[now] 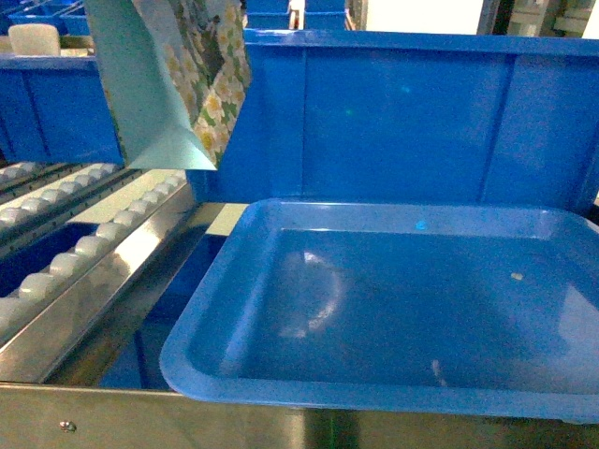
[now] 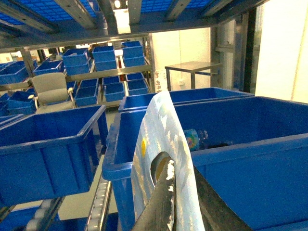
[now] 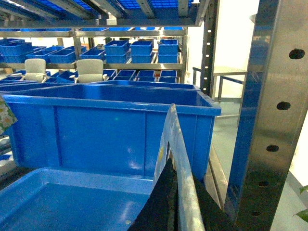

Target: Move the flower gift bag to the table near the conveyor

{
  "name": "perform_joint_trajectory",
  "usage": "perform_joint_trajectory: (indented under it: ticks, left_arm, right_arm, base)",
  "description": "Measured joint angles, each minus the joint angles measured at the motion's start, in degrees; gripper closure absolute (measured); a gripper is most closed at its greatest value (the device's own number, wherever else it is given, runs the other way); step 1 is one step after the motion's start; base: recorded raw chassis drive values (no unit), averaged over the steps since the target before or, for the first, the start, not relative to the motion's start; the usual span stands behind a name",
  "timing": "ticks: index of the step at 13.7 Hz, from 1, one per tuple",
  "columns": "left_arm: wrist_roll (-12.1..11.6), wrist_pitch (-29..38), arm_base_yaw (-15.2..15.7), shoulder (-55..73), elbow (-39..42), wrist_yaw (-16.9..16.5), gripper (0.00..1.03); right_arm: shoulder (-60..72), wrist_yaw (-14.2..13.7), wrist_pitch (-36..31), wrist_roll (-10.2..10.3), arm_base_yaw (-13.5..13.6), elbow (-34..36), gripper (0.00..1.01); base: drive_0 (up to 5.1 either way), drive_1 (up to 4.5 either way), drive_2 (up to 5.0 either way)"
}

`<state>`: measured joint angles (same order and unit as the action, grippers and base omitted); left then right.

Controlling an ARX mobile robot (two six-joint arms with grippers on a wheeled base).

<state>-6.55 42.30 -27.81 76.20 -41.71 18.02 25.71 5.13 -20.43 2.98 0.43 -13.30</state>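
The flower gift bag (image 1: 178, 84) hangs tilted at the top left of the head view, above the conveyor (image 1: 84, 243) and its whitish rollers. Its pale teal side faces me, with the flowered face to the right. In the left wrist view my left gripper (image 2: 168, 166) is shut on the bag's pale blue top (image 2: 161, 125), one dark finger at the handle hole. My right gripper (image 3: 179, 166) is closed on a thin pale sheet (image 3: 174, 130) seen edge-on; I cannot tell what it belongs to. A flowered corner of the bag (image 3: 4, 118) shows at that view's left edge. A table is in view in the background of the wrist views.
A shallow blue tray (image 1: 215, 337) fills the foreground, with a large blue bin (image 1: 402, 122) right behind it. More blue bins (image 2: 43, 149) stand on the rollers (image 2: 98, 207) and on racks beyond. A steel rack post (image 3: 269, 120) stands close on the right, and a steel rail (image 1: 94, 416) runs along the front.
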Motion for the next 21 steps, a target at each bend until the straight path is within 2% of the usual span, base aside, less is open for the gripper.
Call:
perform_joint_trajectory:
  ticks: [7,11,21]
  left_arm:
    - [-0.13,-5.03,5.55,-16.72,10.54,-0.55,1.0]
    - [-0.07,-5.01,5.57,-17.09,10.6,-0.92,1.0]
    - [0.04,-4.96,5.53,-17.05,10.67,-1.07,1.0]
  right_arm:
    - [0.0,0.0,0.0,0.0,0.0,0.0,0.99]
    - [0.0,0.0,0.0,0.0,0.0,0.0,0.99]
    - [-0.2,-0.35,0.04,0.0,-0.04,0.0,0.99]
  base:
    - [0.0,0.0,0.0]
    - [0.0,0.0,0.0]
    - [-4.8,1.51,3.4]
